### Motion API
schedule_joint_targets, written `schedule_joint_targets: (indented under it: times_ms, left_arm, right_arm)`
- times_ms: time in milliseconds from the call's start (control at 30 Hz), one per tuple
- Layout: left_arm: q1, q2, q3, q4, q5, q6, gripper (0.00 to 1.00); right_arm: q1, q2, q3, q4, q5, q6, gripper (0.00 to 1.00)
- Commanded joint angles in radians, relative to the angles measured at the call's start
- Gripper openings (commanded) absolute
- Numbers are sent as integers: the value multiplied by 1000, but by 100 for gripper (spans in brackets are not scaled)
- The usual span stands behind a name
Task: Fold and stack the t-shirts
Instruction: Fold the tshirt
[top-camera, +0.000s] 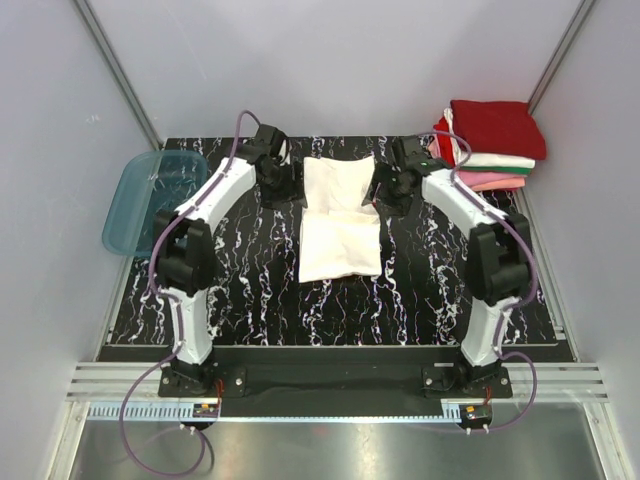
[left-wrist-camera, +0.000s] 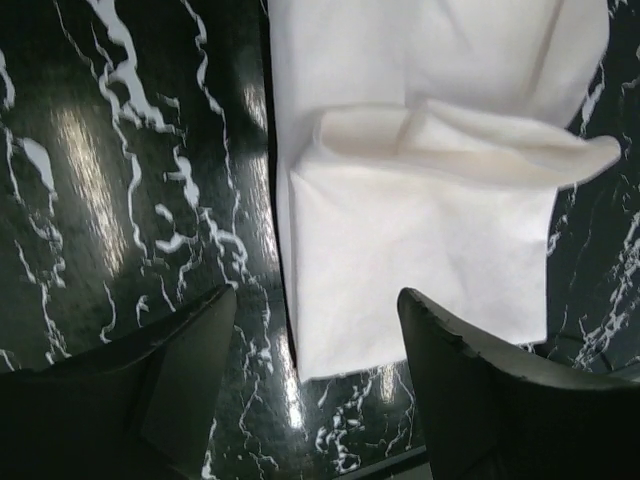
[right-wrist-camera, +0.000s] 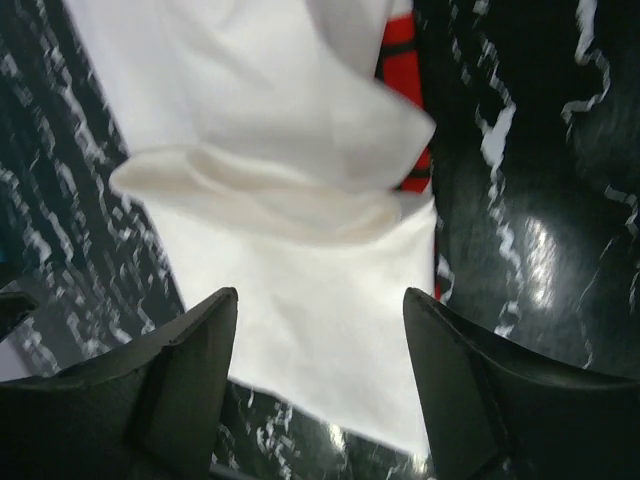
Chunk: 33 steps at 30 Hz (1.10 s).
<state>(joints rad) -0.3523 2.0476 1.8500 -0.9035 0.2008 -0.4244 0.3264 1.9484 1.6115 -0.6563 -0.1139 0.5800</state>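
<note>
A white t-shirt (top-camera: 340, 235) lies folded in the middle of the black marbled mat, its near part doubled over the far part. My left gripper (top-camera: 291, 196) stands open at the shirt's far left edge, and my right gripper (top-camera: 384, 195) stands open at its far right edge. In the left wrist view the open gripper (left-wrist-camera: 318, 293) hangs over a corner of the shirt (left-wrist-camera: 420, 230), holding nothing. In the right wrist view the open gripper (right-wrist-camera: 320, 293) hovers above the cloth (right-wrist-camera: 300, 180), where a bit of red print (right-wrist-camera: 400, 60) peeks out. Folded t-shirts (top-camera: 493, 130), dark red on top, are stacked at the back right.
A translucent teal tub (top-camera: 150, 200) sits off the mat's left edge. The stack at the back right shows white (top-camera: 500, 160) and pink (top-camera: 490, 181) layers under the red one. Grey walls close in the mat (top-camera: 250, 290) on three sides.
</note>
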Motion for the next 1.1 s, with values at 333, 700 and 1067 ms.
schedule_joint_targets:
  times_ms: [333,700,1067]
  left_arm:
    - [-77,-45,-95,257,218,-76,70]
    - [-27,177,155,112,193,-67,67]
    - [-65,-225,-363,316,104,-99,66]
  right_arm:
    - [10,-90,-365,331,-353,74,61]
    - [-118,215,103,137,-402,-17,60]
    - [-60,-170,-450,455,-481,78,58]
